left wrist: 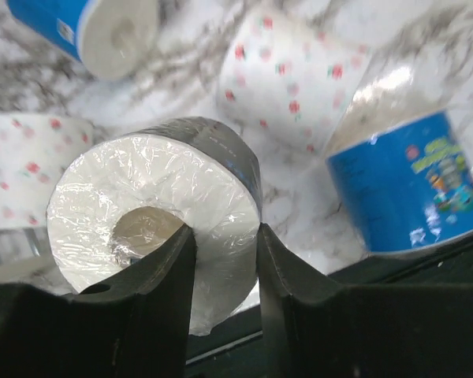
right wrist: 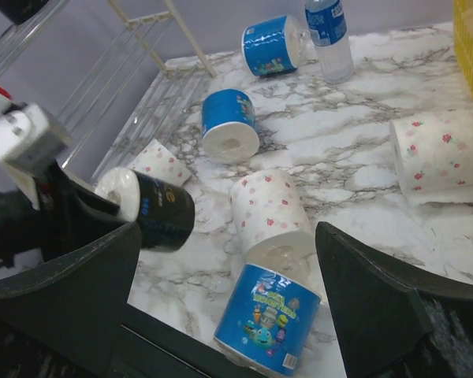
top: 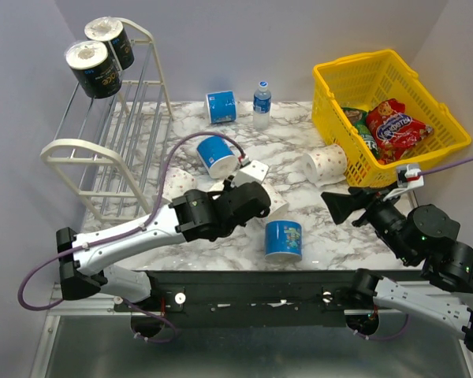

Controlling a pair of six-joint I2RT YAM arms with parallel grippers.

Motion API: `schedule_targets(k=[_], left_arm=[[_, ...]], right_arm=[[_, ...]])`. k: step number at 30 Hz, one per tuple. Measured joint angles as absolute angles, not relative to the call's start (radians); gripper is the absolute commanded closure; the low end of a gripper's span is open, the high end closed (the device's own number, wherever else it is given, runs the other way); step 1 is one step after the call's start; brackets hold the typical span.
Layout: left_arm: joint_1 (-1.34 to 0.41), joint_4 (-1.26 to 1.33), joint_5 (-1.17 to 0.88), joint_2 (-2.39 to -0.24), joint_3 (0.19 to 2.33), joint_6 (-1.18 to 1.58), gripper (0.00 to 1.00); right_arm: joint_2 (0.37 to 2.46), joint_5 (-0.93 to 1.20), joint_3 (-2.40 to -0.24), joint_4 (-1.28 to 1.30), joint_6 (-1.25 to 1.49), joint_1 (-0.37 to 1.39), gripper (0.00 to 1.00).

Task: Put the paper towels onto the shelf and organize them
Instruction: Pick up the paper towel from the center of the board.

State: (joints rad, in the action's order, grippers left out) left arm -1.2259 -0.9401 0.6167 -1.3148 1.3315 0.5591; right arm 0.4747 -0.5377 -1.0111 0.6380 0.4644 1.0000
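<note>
One arm outstretched low, left jaws pinching black roll, right jaws wide apart.

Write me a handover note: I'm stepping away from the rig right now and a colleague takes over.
Left gripper: shut on a black roll, one finger in its core, the other outside.
Right gripper: open, empty, beside the yellow basket.
Done: two black rolls lie on the top tier of the shelf.
Left: shelve the held roll, then three blue rolls and three dotted rolls lying on the table.
</note>
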Motion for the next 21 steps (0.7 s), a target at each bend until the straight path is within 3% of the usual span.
schedule_targets(k=[5,10,21], left_arm=[[-1.174,-0.964,0.723,-1.352,1.614,0.432,0.67],[-0.996,-0.975,0.768,-1.404,1.856,0.288,0.67],[-0.668,-0.966,0.777,-1.439,2.167,0.081,0.69]], right_arm=[[0.481,-0.537,-1.039,0.638,0.459,1.0,0.0],[0.472,-0.529,-1.042,0.64,0.47,1.0,0.0],[0.402,-0.484,-1.002,0.651,0.489,1.0,0.0]])
